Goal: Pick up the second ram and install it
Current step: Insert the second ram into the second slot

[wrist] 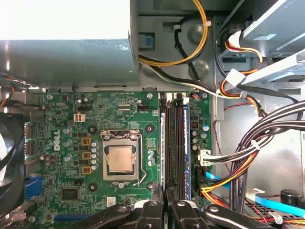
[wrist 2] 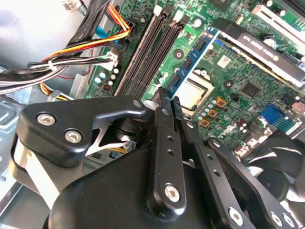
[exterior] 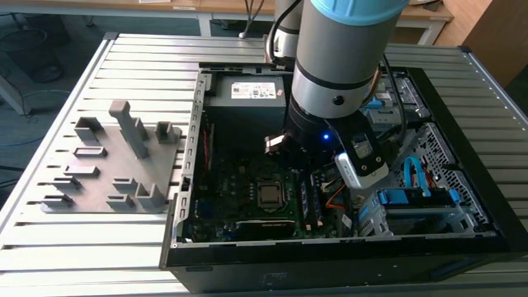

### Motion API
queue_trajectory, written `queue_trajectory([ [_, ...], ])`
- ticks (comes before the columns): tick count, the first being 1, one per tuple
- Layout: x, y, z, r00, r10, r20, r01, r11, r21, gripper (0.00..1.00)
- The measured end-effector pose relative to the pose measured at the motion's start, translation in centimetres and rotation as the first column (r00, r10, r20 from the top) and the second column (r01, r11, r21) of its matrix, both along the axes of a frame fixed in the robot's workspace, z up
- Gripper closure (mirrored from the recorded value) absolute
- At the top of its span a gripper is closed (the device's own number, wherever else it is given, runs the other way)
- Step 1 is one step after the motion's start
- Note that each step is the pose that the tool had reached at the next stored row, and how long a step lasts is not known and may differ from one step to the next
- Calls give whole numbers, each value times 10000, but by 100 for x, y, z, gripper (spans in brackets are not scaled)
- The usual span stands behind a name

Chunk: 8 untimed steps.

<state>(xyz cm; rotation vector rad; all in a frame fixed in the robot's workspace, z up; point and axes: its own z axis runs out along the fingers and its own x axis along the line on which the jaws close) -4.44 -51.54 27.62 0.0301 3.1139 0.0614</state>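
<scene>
The second ram (wrist 2: 191,61), a slim blue-green circuit stick, is held above the motherboard; the black pincer (wrist 2: 169,99), fingers together, is gripping it near its middle. Light, stiff, fragile; edges only.

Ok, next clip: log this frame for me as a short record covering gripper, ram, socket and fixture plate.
gripper: shut, low over the motherboard inside the open computer case
held: the second ram
second ram: on edge in the gripper, above the motherboard; gripper tips closed near its middle
ram slots: dark, contents unclear
grey fixture plate: outside the case, at the exterior view's left, blocks standing on it
</scene>
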Motion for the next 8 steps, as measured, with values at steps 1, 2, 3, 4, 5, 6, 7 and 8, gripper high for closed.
queue_trajectory([
  [1,0,0,-4,10000,0,0,0,10000,1,86],
  [2,0,0,-11,10000,0,2,0,10000,3,86],
  [3,0,0,-19,10000,0,1,0,10000,2,86],
  [4,0,0,-26,10000,0,1,0,10000,0,86],
  [5,0,0,-33,10000,0,1,0,10000,1,86],
  [6,0,0,-36,10000,0,0,0,10000,-1,86],
  [7,0,0,-41,10000,0,0,0,10000,0,86],
  [8,0,0,-43,10000,0,0,0,10000,-3,86],
])
